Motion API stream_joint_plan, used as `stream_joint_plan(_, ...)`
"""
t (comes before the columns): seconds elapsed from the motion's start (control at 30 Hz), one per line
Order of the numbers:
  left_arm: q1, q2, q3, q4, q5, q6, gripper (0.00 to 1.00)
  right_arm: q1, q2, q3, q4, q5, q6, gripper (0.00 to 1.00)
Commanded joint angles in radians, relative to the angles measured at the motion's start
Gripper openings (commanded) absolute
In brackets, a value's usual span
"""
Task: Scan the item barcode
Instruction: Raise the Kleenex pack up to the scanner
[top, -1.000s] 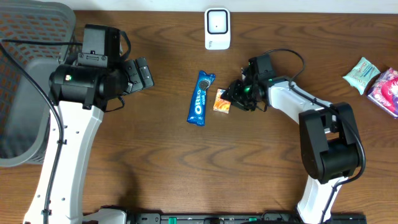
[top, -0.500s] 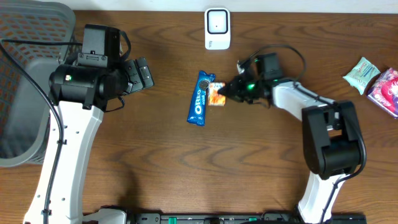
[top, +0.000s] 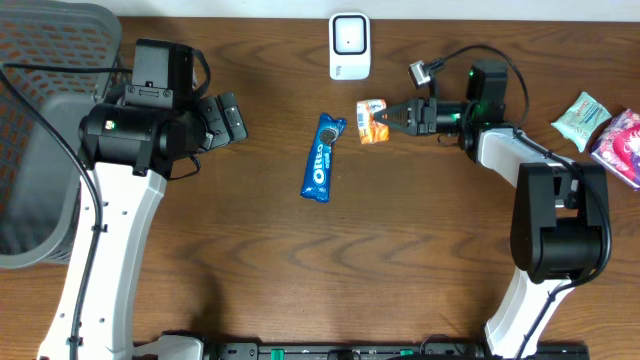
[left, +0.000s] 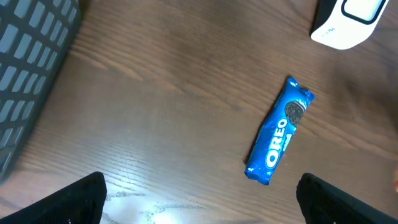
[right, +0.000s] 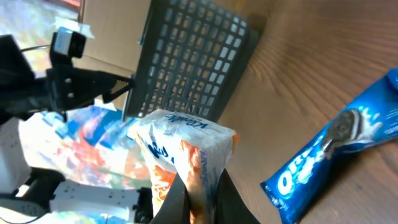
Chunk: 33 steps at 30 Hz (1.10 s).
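Lifted from beside the glossy blue cookie pack (top: 323, 157), the crinkly orange snack packet (top: 371, 107) hangs near the boxy white scanner (top: 350, 45), right claw (top: 390, 118) clamped on it. Left claw (top: 222, 118) stands wide apart.

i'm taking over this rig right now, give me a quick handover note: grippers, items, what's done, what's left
Left gripper: open, empty, hanging left of the Oreo pack.
Right gripper: shut on the orange snack packet, just below and right of the white scanner.
Oreo pack lies flat mid-scene, untouched. Green packet and pink packet sit at the far right; grey basket is far left.
Done: the orange packet is gripped and near the scanner.
Left: show its barcode to the scanner. I cannot tell whether any scan has registered.
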Motion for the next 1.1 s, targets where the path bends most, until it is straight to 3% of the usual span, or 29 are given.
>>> stream_joint_plan(0.0, 0.005, -0.002, 0.004, -0.003, -0.013, 0.018, 0.98, 0.001, 0.005, 0.001, 0.115, -0.061, 0.16, 0.01)
stream_joint_plan(0.17, 0.005, -0.002, 0.004, -0.003, -0.013, 0.017, 0.98, 0.006, 0.004, 0.001, 0.232, 0.085, 0.362, 0.01)
stream_joint_plan(0.3, 0.005, -0.002, 0.004, -0.003, -0.013, 0.017, 0.98, 0.021, 0.004, 0.026, 0.436, 0.277, 0.465, 0.01)
stream_joint_plan(0.43, 0.005, -0.002, 0.004, -0.003, -0.013, 0.018, 0.98, 0.02, 0.004, 0.142, 0.332, 0.452, 0.442, 0.02)
stream_joint_plan(0.6, 0.005, -0.002, 0.004, -0.003, -0.013, 0.018, 0.98, 0.048, 0.004, 0.401, -0.213, 0.783, 0.148, 0.01)
stream_joint_plan(0.67, 0.005, -0.002, 0.004, -0.003, -0.013, 0.017, 0.98, 0.079, 0.004, 0.529, -0.465, 1.015, 0.0, 0.01)
stream_joint_plan(0.77, 0.005, -0.002, 0.004, -0.003, -0.013, 0.018, 0.98, 0.142, 0.004, 0.663, -0.668, 1.37, -0.174, 0.01)
stream_joint_plan(0.9, 0.005, -0.002, 0.004, -0.003, -0.013, 0.017, 0.98, 0.248, 0.004, 0.711, -0.666, 1.715, -0.374, 0.01)
stream_joint_plan(1.07, 0.005, -0.002, 0.004, -0.003, -0.013, 0.017, 0.98, 0.353, 0.069, 0.711, -0.531, 1.941, -0.611, 0.01)
